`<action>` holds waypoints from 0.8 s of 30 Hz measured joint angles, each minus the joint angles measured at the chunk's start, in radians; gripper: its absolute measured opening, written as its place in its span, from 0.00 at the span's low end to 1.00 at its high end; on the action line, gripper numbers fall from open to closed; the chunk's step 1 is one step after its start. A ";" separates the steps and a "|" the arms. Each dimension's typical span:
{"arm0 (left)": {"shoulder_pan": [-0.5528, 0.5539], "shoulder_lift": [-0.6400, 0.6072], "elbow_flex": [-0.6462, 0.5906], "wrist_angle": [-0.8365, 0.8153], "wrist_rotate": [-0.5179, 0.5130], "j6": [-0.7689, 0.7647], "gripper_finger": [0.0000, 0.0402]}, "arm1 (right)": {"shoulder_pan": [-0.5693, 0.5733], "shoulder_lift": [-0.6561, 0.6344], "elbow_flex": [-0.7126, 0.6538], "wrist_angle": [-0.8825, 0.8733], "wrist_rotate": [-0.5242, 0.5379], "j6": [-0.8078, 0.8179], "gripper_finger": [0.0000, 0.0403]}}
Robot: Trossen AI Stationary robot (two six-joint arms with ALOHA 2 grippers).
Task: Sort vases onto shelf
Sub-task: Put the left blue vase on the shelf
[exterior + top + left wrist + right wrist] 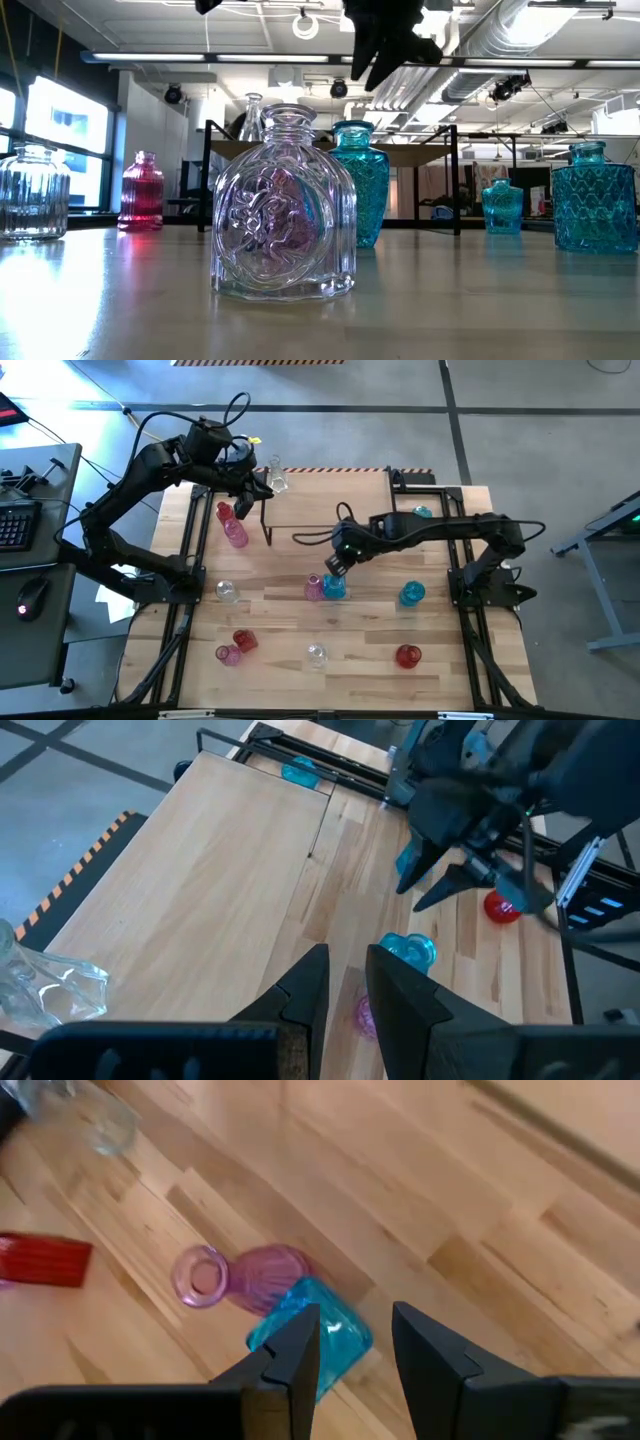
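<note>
right end effector (335,568): partly open, empty, above blue vase (334,588) | left end effector (262,491): narrow gap, empty, over shelf (330,505) | no readable writing

The slatted table (350,630) carries the shelf (330,500) at its far side and loose vases across the near half — a pink vase (314,588) touching a blue one (334,587) mid-table, another blue (411,594) nearby, a red (407,656) and a clear (317,654) near the front edge. On the shelf — a clear vase (277,480), and on the table beside the shelf a small blue vase (423,512).
</note>
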 joint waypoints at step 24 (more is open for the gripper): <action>0.000 0.000 0.000 0.000 0.000 0.000 0.16 | 0.057 0.097 -0.011 -0.023 -0.021 0.044 0.27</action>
